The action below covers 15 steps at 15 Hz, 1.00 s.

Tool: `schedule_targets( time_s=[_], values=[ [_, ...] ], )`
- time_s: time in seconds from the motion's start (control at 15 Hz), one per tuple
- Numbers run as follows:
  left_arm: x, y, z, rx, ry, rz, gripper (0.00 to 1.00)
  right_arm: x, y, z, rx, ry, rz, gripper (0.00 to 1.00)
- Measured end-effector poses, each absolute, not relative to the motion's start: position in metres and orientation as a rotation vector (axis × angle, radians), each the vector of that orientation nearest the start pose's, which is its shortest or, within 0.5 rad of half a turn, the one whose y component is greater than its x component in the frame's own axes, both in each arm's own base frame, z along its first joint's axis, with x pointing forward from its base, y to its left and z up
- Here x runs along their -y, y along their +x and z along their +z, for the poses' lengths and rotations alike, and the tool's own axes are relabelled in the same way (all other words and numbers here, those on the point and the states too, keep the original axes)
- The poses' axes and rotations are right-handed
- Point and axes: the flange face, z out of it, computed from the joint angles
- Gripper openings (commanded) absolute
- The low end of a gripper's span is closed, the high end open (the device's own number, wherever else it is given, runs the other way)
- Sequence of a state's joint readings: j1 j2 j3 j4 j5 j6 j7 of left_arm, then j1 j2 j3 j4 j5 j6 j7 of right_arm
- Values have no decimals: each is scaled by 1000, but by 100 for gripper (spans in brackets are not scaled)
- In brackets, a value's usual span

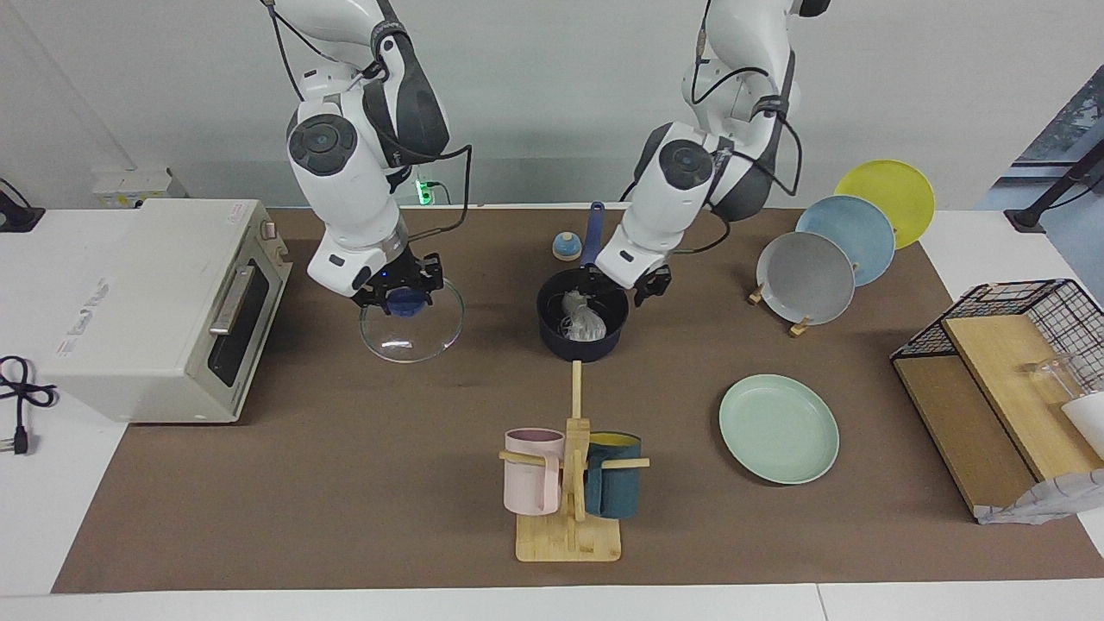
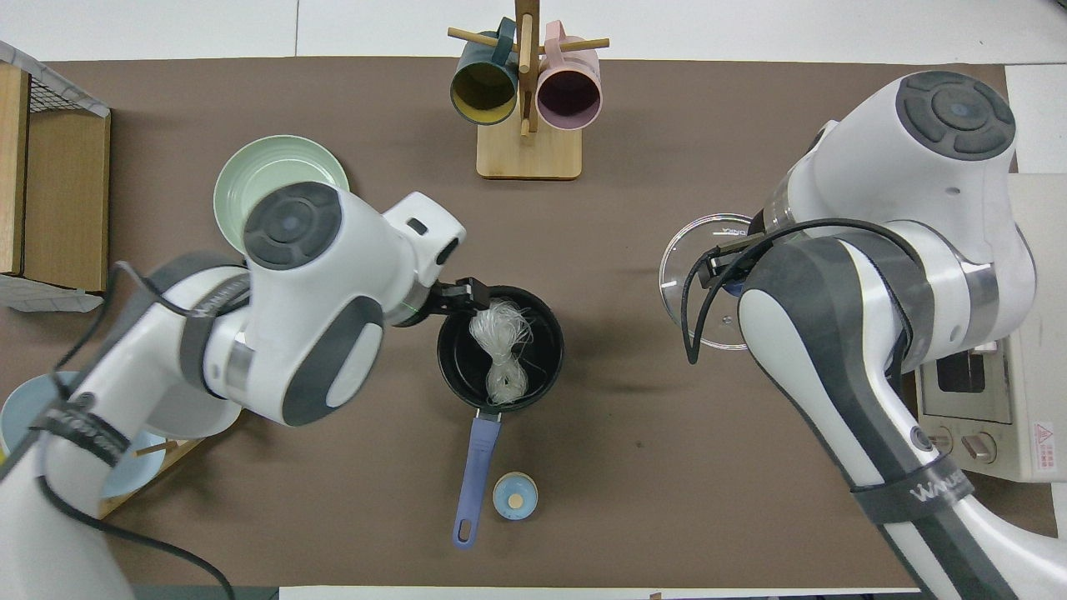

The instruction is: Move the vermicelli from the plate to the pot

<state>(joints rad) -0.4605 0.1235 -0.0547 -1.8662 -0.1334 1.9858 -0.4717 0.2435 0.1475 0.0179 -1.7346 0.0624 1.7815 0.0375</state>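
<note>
Now vermicelli (image 2: 500, 350) (loose) in pot (image 2: 454, 379)

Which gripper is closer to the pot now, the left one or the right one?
Left. The left gripper hangs by the rim of the pot, where the vermicelli lies. The right gripper holds a glass lid toward the right arm's end of the table.

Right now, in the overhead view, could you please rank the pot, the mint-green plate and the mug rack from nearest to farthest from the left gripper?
From the left gripper, which is over the pot's rim:
1. The pot, directly beneath it, with the vermicelli inside.
2. The mint-green plate, toward the left arm's end of the table, partly covered by the arm.
3. The mug rack, farthest from the robots.
</note>
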Motion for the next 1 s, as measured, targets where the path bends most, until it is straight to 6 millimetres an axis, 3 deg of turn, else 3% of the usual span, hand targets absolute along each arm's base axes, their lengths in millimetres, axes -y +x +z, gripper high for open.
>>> schedule_targets(
  time_s=[0.27, 0.47, 0.6, 0.8, 1.0],
  values=[
    [175, 550, 539, 14, -3242, 23, 100, -220, 561, 493, 214, -3089, 125, 19],
    [114, 552, 578, -49, -3217, 26, 100, -277, 551, 502, 165, -3088, 85, 19],
    [102, 547, 588, -51, -3203, 34, 100, -321, 540, 498, 127, -3083, 53, 19],
    [101, 538, 589, -69, -3195, 72, 100, -388, 516, 482, 68, -3095, 67, 19],
    [97, 537, 586, -72, -3176, 90, 100, -435, 511, 462, 86, -3130, 39, 20]
  ],
)
